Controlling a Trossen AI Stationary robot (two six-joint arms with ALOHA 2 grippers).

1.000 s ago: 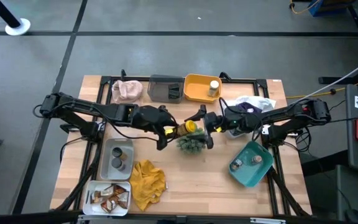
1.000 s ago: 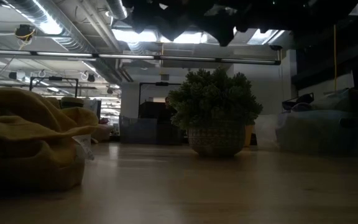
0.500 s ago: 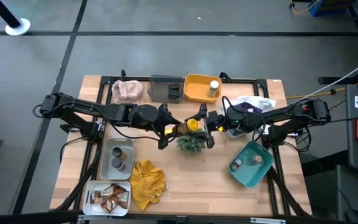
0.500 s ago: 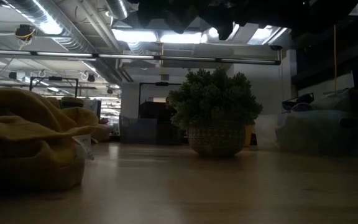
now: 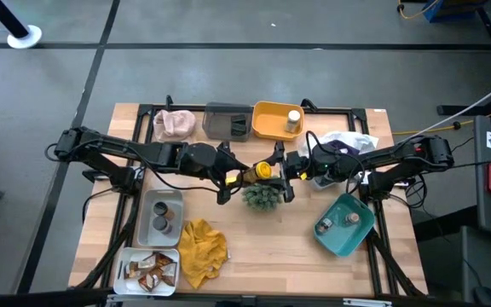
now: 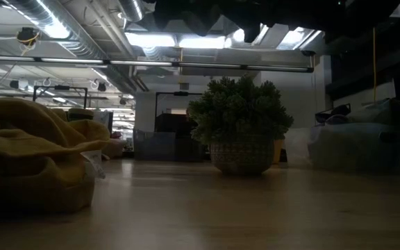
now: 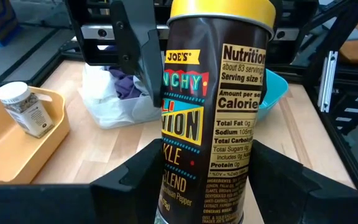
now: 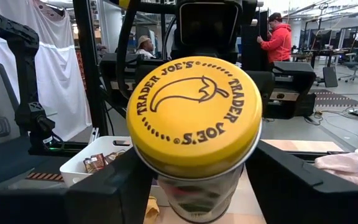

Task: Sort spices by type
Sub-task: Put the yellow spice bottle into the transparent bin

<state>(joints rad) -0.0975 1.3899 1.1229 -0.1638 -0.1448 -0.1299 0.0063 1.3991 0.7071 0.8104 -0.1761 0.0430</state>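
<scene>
The left hand (image 5: 231, 178) grips the yellow-lidded jar (image 5: 257, 174) above the table (image 5: 271, 247), over the plant ball (image 5: 262, 196). The right hand (image 5: 281, 167) has its fingers around the lid — whether they press I cannot tell. Release only after a firm clamp — squarely on the lid.

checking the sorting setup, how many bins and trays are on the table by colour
grey: 2 (dark grey bin, light grey tray)
yellow: 1 (yellow tray)
teal: 1 (teal bin)
white: 1 (white tray)
clear: 1 (clear bin)
total: 6
</scene>
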